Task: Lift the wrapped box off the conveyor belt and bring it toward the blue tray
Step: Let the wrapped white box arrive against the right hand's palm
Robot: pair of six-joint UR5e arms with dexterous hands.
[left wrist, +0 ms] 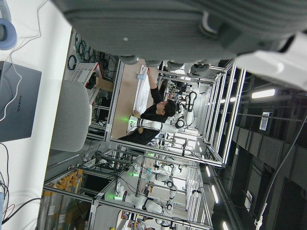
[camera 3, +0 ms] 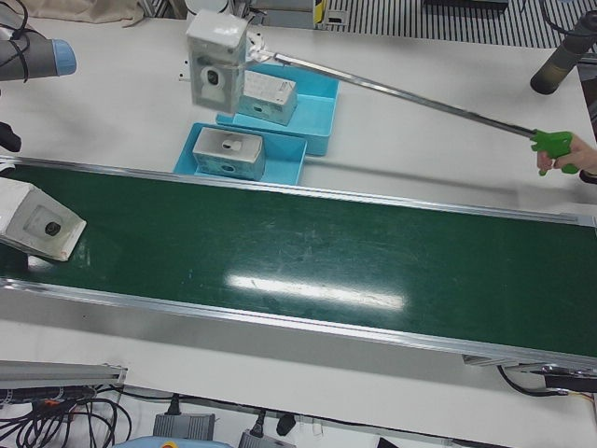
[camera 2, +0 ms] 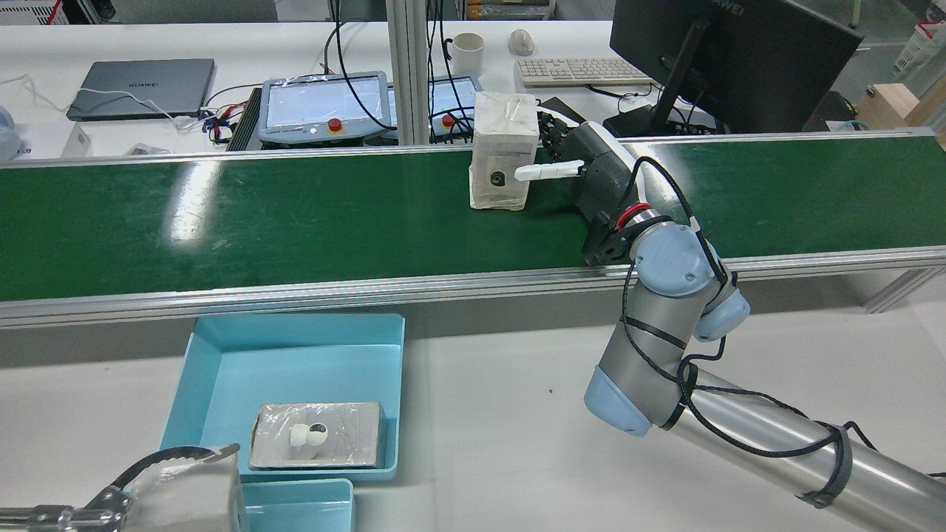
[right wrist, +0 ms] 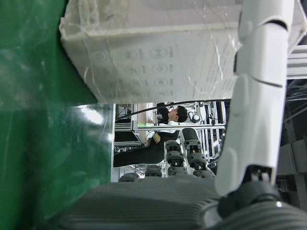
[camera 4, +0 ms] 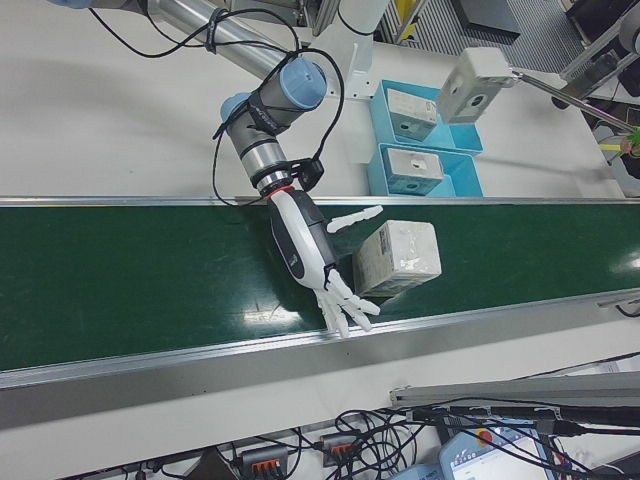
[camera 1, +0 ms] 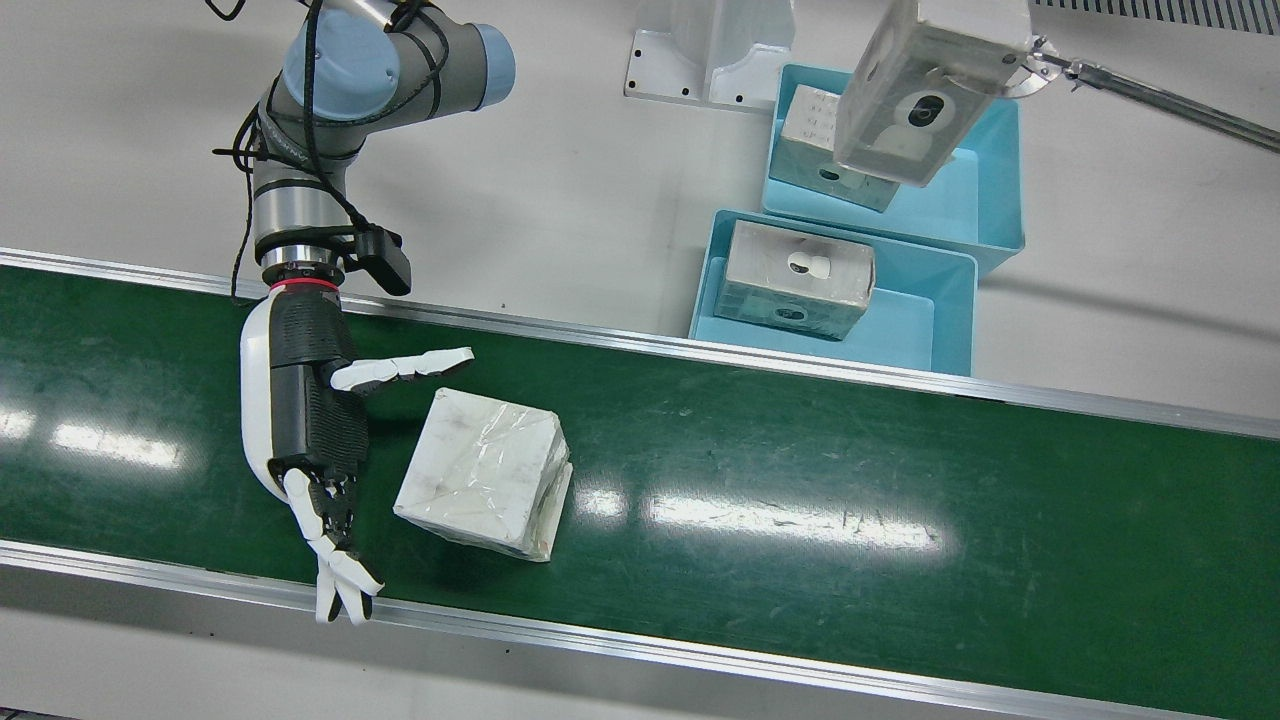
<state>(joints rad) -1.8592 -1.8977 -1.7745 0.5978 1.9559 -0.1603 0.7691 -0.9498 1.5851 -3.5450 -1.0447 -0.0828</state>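
Observation:
The wrapped box (camera 1: 485, 470), white under clear film, stands on the green conveyor belt (camera 1: 850, 500). My right hand (camera 1: 300, 420) is open just beside it on the belt. Its thumb (camera 1: 400, 370) reaches past the box's far corner, and the other fingers (camera 1: 335, 570) spread toward the belt's near rail. The rear view shows the box (camera 2: 504, 151) upright with the hand (camera 2: 602, 177) to its right. In the right hand view the box (right wrist: 153, 57) fills the top. Two blue trays (camera 1: 950, 330) sit beyond the belt. Only a blurred part of my left hand (left wrist: 168, 24) shows.
Each blue tray holds a wrapped box (camera 1: 795, 278). A person's hand (camera 3: 588, 173) holds a long grabber (camera 3: 420, 98) that carries another box (camera 1: 925, 85) above the far tray (camera 1: 990, 200). Behind the belt in the rear view are control panels (camera 2: 325, 107) and a monitor (camera 2: 739, 52).

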